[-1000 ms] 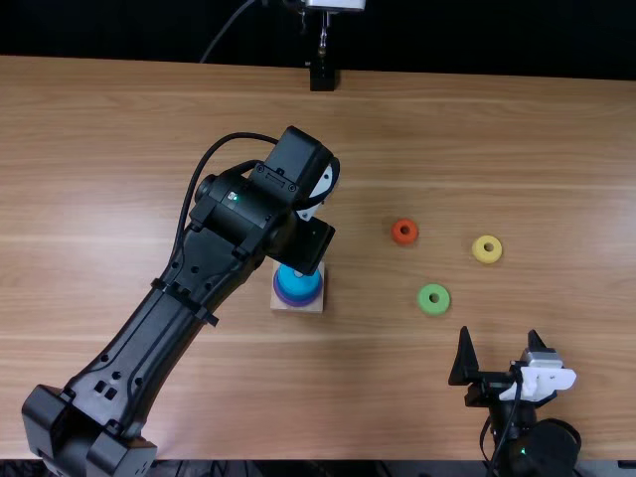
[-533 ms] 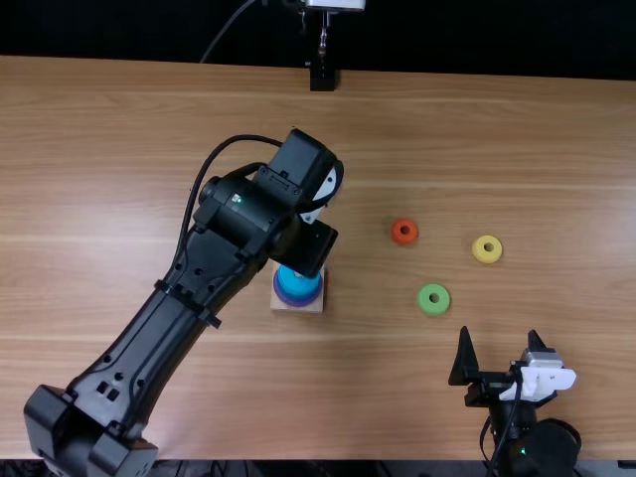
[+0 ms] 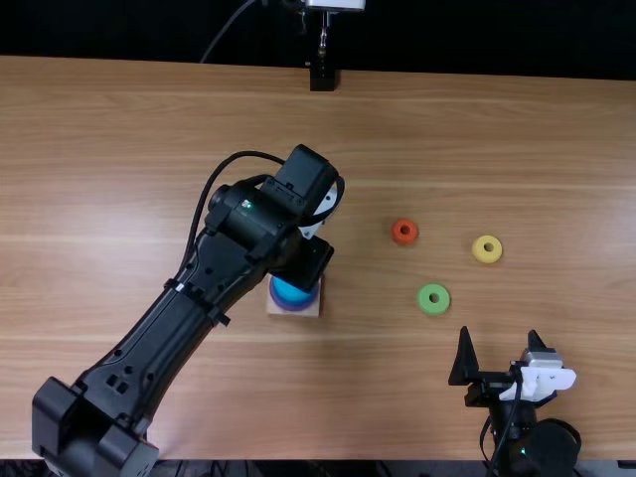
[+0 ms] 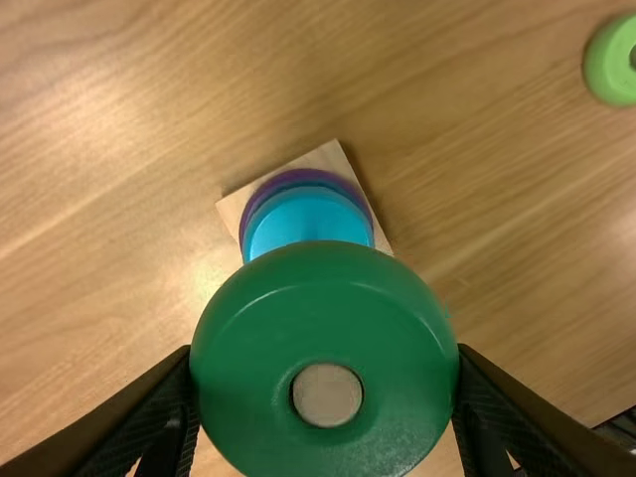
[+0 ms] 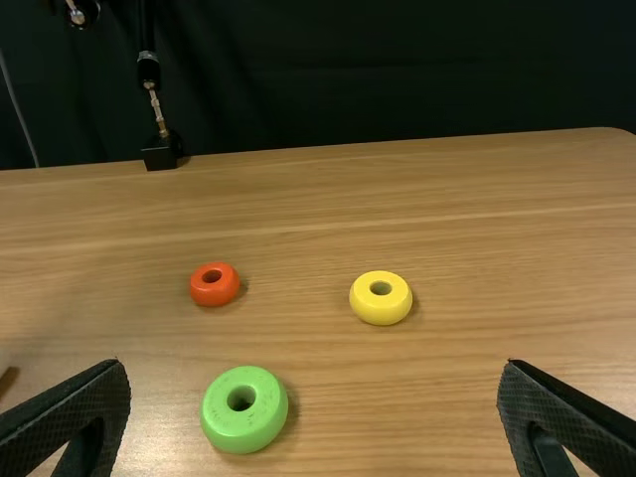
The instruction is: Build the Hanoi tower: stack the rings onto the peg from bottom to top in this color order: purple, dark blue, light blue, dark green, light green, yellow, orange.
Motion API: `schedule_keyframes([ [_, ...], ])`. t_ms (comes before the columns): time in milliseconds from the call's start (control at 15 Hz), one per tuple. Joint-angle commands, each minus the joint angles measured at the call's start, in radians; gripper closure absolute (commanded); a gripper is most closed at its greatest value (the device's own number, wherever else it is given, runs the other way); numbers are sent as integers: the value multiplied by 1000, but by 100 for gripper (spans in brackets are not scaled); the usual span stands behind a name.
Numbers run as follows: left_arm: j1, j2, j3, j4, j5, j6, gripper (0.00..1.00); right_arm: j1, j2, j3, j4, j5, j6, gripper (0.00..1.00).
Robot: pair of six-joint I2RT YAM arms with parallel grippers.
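The left arm and wooden base have edged nearer. The left gripper clamps the dark green ring above the stacked light blue ring; light green ring, yellow ring and orange ring remain; right gripper open.

Top cam's above the bench, near edge, aimed steeply down and forward. Left wrist cam looks down on the base up close, right one peers low across to the far side. All three catch the light green ring.
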Motion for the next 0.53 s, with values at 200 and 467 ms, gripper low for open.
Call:
schedule_keyframes([
  [200,-10,0,-13,3,19,-4,0,-4,-13,-48,-66,9,1,0],
  [467,-7,-1,34,16,38,2,0,-4,-13,-48,-66,9,-1,0],
])
